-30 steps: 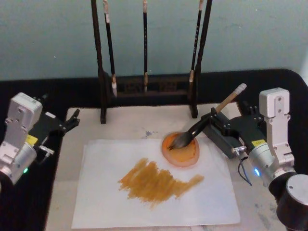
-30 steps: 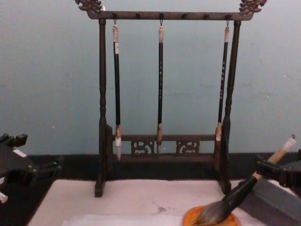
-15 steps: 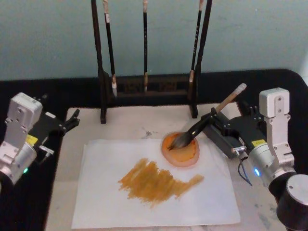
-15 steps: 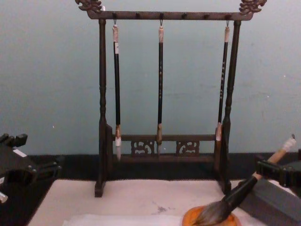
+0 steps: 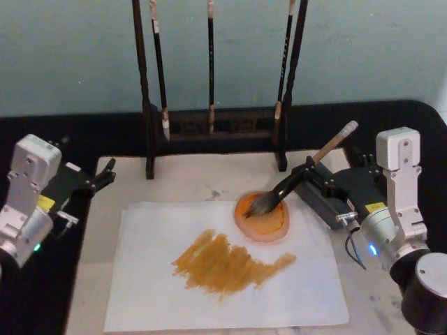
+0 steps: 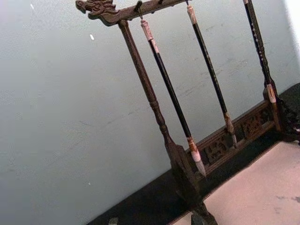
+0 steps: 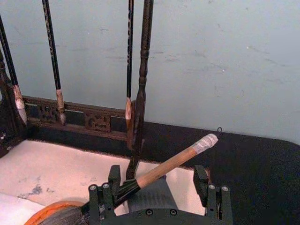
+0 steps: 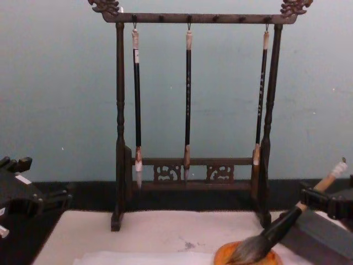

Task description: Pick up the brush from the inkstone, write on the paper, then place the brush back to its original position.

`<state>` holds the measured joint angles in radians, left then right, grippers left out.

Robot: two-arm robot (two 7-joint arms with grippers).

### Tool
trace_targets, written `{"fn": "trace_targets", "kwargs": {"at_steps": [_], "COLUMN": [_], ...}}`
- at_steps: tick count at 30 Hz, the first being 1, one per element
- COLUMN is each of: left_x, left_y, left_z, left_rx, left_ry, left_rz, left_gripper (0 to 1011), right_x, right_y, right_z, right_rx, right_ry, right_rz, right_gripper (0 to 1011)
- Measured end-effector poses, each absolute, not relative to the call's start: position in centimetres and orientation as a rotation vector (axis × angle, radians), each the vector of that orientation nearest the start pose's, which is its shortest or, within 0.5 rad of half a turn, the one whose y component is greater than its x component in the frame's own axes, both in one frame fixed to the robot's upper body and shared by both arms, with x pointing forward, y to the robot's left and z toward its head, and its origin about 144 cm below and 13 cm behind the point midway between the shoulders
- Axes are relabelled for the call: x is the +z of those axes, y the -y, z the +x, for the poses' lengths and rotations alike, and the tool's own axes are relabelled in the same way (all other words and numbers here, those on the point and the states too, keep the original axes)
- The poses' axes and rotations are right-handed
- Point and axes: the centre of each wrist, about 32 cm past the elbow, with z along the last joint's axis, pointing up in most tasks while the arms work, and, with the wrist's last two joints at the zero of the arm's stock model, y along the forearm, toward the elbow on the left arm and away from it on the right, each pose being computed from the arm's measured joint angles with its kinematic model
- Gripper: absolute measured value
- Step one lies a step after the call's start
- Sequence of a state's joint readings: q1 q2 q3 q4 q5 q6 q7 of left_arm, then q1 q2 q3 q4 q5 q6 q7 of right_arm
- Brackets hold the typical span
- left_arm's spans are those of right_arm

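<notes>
The brush [image 5: 297, 178] lies slanted, its grey-black tuft in the round orange inkstone [image 5: 269, 227] and its tan handle propped on a grey block [image 5: 323, 202]. My right gripper [image 5: 334, 167] stands open around the upper handle, fingers on either side and apart from it; in the right wrist view the brush [image 7: 168, 164] runs between the open gripper's [image 7: 157, 186] fingers, closer to one. The white paper [image 5: 160, 293] carries a broad orange-brown stroke [image 5: 223, 262]. My left gripper [image 5: 101, 174] rests open at the mat's left edge, away from everything. From the chest, the brush [image 8: 287, 218] leans into the inkstone [image 8: 220, 255].
A dark wooden rack [image 5: 209, 125] with three thin hanging brushes stands behind the paper, close to the inkstone's far side. The rack [image 8: 187, 171] rises tall in the chest view. The pale mat [image 5: 181, 178] lies on a black table.
</notes>
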<state>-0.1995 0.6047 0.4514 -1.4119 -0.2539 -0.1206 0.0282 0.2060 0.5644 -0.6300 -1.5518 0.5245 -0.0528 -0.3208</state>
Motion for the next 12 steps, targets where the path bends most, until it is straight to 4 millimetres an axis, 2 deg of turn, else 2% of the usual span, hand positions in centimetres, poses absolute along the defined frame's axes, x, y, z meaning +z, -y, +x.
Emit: {"fn": "trace_targets", "kwargs": {"at_steps": [12], "left_x": [113.98], "left_y": [-30.97], "left_z": [48.86], "left_rx": [1.248], "left_ry": [0.285], "left_rz": [0.304], "left_gripper": [1010], "right_x": [114.24], "right_y": [22.71], "right_z": [46.45], "right_rx": [-1.367], "right_ry": [0.017], "right_rz": [-0.131], "right_gripper": [1000]}}
